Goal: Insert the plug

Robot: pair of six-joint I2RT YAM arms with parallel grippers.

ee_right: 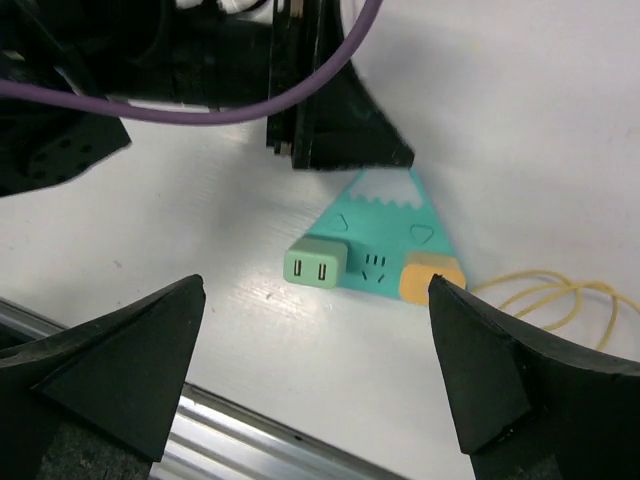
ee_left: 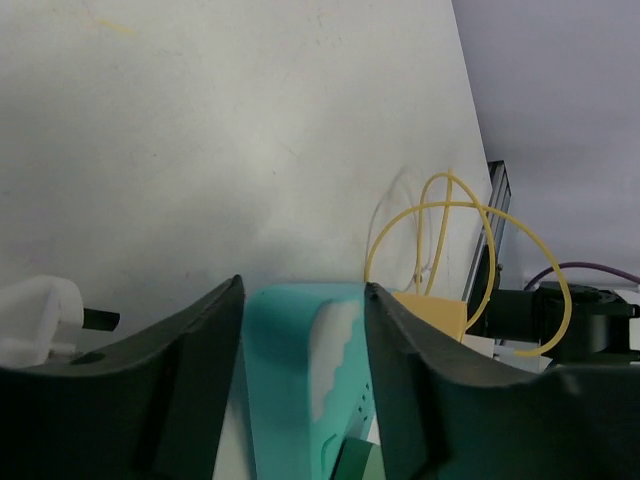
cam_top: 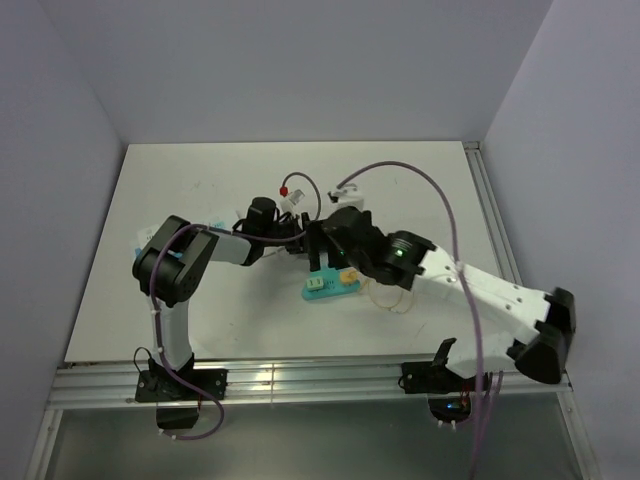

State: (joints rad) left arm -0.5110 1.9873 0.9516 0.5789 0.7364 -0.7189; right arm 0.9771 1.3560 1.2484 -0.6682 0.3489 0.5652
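Observation:
A teal triangular socket block lies on the white table. A yellow plug sits in its right corner, and a green adapter in its left one. My right gripper hangs wide open above the block's near edge, holding nothing, its right fingertip close to the yellow plug. My left gripper straddles the block's pointed end. It is open, with a thin gap at the left finger. From above, the block lies mostly in view, only its pointed end hidden.
A thin yellow cable loops on the table right of the block. A white plug with a dark prong lies left of my left fingers. An aluminium rail runs along the near table edge. Grey walls enclose the table.

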